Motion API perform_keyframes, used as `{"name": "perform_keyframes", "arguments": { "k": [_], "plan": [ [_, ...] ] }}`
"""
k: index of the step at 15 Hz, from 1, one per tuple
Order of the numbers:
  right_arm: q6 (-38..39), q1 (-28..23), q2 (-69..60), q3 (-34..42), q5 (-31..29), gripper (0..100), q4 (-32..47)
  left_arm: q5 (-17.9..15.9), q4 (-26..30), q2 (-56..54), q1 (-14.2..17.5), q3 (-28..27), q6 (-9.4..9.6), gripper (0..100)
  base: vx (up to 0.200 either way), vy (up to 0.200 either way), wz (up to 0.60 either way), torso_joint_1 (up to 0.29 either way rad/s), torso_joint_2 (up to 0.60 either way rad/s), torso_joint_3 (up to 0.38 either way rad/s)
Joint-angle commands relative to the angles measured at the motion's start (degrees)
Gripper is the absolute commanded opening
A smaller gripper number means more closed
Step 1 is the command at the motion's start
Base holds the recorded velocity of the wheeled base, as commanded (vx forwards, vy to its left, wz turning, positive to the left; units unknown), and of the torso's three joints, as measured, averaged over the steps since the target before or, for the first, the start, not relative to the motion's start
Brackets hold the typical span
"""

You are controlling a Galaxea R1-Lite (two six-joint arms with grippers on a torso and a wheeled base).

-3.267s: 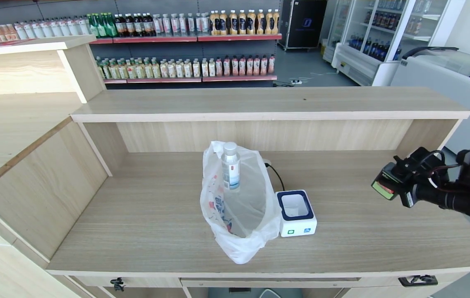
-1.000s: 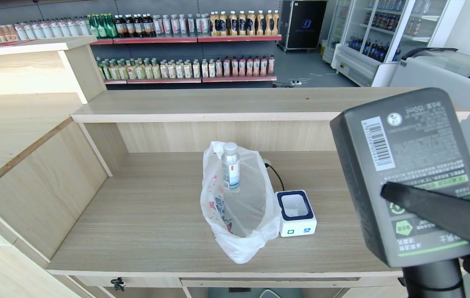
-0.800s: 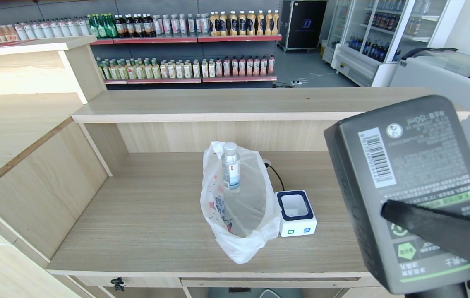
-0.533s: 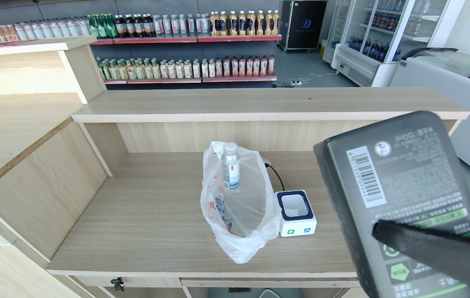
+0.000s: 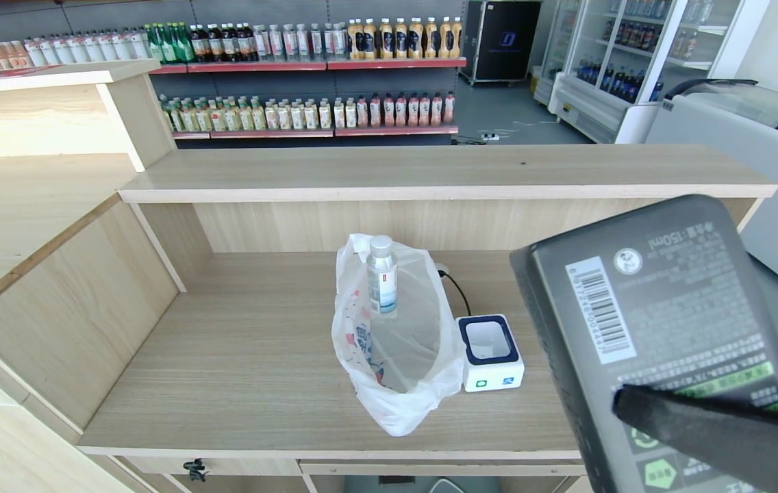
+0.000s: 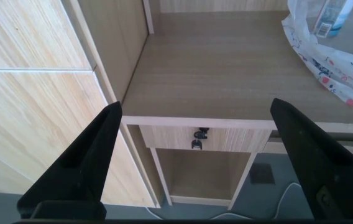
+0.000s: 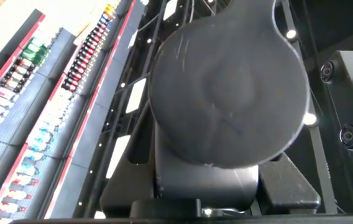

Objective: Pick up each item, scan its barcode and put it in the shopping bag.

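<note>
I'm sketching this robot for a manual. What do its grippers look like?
The left gripper has two matte black, wedge-shaped fingers, broad at the base and tapering to thin tips, plain and unmarked. The right gripper shows a similar black tapered finger with a slightly rough surface.

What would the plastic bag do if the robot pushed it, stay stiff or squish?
The shopping bag looks thin and crinkly, so it would probably squish and fold, not stay stiff. It seems very light, so it might slide on the smooth counter. The water bottle standing in it could wobble or tip.
</note>
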Motion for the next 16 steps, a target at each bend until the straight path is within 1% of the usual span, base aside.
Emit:
{"name": "perform_keyframes", "arguments": {
  "k": [1,2,3,4,5,6,7,8,9,10,12,13,14,15,16],
  "plan": [
    [0.0,0.0,0.2,-0.1,0.0,0,0.0,0.0,0.0,0.0,0.0,0.0,0.00,100,0.000,0.000,0.00,0.000,0.00,0.000],
    [0.6,-0.7,0.1,-0.4,-0.1,0,0.0,0.0,0.0,0.0,0.0,0.0,0.00,100,0.000,0.000,0.00,0.000,0.00,0.000],
    [4.2,-3.1,-0.2,-1.2,-0.6,0,-0.1,0.0,0.0,0.0,0.0,0.0,0.00,100,0.000,0.000,0.00,0.000,0.00,0.000],
    [9.7,-6.8,-0.7,-1.9,-1.6,0,0.5,0.0,0.0,0.0,0.0,0.0,0.00,100,0.000,0.000,0.00,0.000,0.00,0.000],
    [21.6,-13.2,-1.5,-1.9,-4.6,0,4.3,0.0,0.0,0.0,0.0,0.0,0.00,100,0.000,0.000,0.00,0.000,0.00,0.000],
    [34.0,-18.4,-1.9,-2.7,-8.0,0,10.7,0.0,0.0,0.0,0.0,0.0,0.00,100,0.000,0.000,0.00,0.000,0.00,0.000],
    [43.3,-22.1,-2.1,-3.6,-8.8,0,16.0,0.0,0.0,0.0,0.0,0.0,0.00,100,0.000,0.000,0.00,0.000,0.00,0.000],
    [52.1,-28.0,-2.1,-5.6,-8.9,0,19.3,0.0,0.0,0.0,0.0,0.0,0.00,100,0.000,0.000,0.00,0.000,0.00,0.000],
    [55.4,-31.3,-2.1,-7.3,-9.0,0,20.2,0.0,0.0,0.0,0.0,0.0,0.00,100,0.000,0.000,0.00,0.000,0.00,0.000],
    [64.2,-40.7,-1.5,-10.5,-8.8,0,22.7,0.0,0.0,0.0,0.0,0.0,0.00,100,0.000,0.000,0.00,0.000,0.00,0.000],
    [81.5,-52.0,-1.6,-11.5,-7.3,0,25.7,0.0,0.0,0.0,0.0,0.0,0.00,100,0.000,0.000,0.00,0.000,0.00,0.000],
    [88.4,-55.7,-1.8,-12.0,-7.2,0,26.8,0.0,0.0,0.0,0.0,0.0,0.00,100,0.000,0.000,0.00,0.000,0.00,0.000],
    [95.1,-60.3,-1.1,-14.0,-7.3,0,28.5,0.0,0.0,0.0,0.0,0.0,0.00,100,0.000,0.000,0.00,0.000,0.00,0.000],
    [98.7,-63.1,-0.5,-15.2,-7.3,0,30.0,0.0,0.0,0.0,0.0,0.0,0.00,100,0.000,0.000,0.00,0.000,0.00,0.000],
    [105.6,-66.5,0.4,-17.1,-7.3,0,31.7,0.0,0.0,0.0,0.0,0.0,0.00,100,0.000,0.000,0.00,0.000,0.00,0.000]
  ]
}}
